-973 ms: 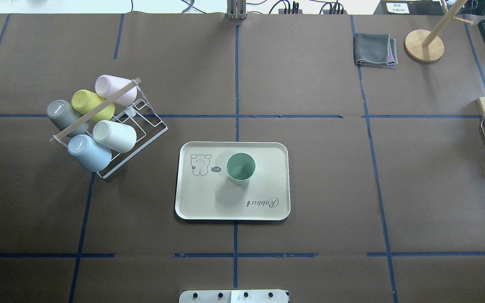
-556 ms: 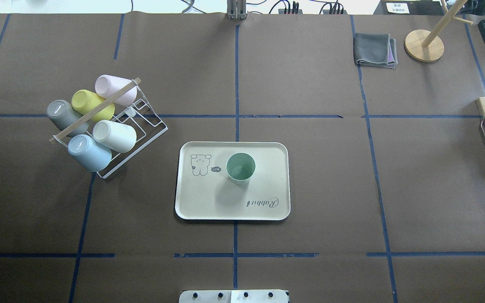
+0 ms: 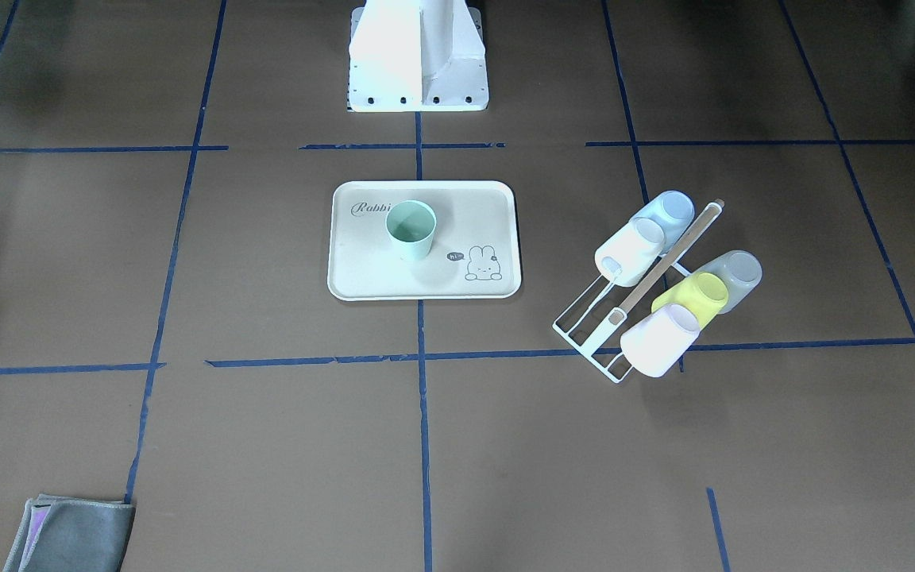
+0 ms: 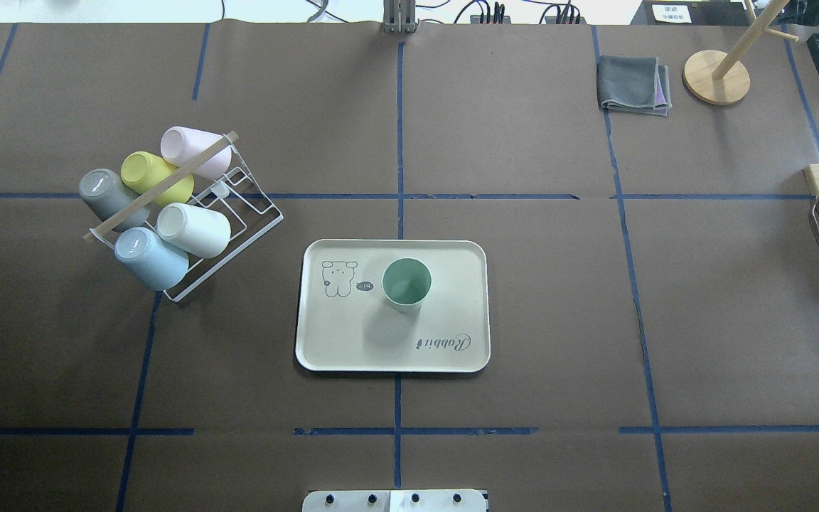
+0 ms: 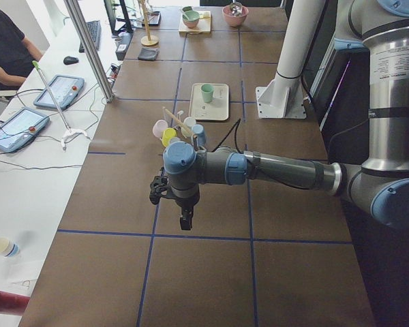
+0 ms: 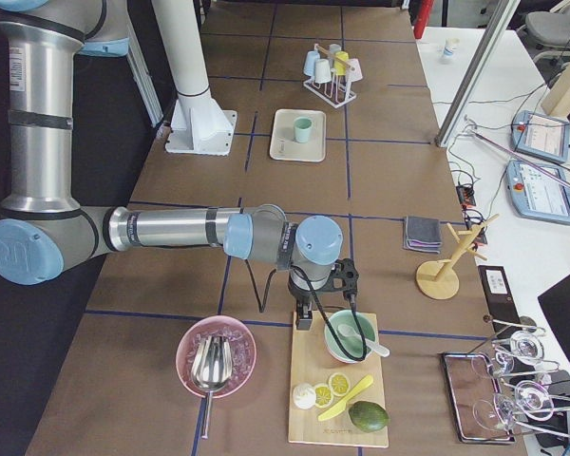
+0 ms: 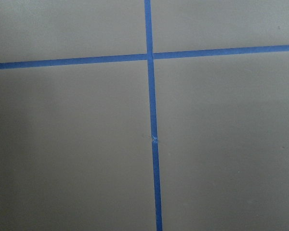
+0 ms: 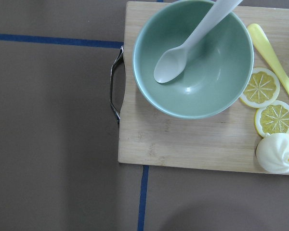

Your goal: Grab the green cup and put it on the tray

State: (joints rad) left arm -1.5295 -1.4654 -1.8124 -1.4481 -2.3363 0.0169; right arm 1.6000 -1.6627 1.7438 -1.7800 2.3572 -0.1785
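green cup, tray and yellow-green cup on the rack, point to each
green cup (image 4: pixel 405 286): overhead exterior, inside bottom
tray (image 4: pixel 331 338): overhead exterior, bare floor near a corner
yellow-green cup (image 4: pixel 141 169): overhead exterior, upturned base

Cup rack (image 4: pixel 168 181) — well left of tray (image 4: pixel 352 334)

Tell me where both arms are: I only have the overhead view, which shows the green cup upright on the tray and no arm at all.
Observer: The left gripper hangs over bare table, past the cup rack, toward the table's left end.
Operator: And the right one?
Observer: The right gripper hangs at the edge of the wooden board, beside a green bowl with a white spoon in it.
Operator: Is either holding anything?
Observer: The wrist cameras show no fingers and no held thing. I cannot tell whether the grippers are open or shut.
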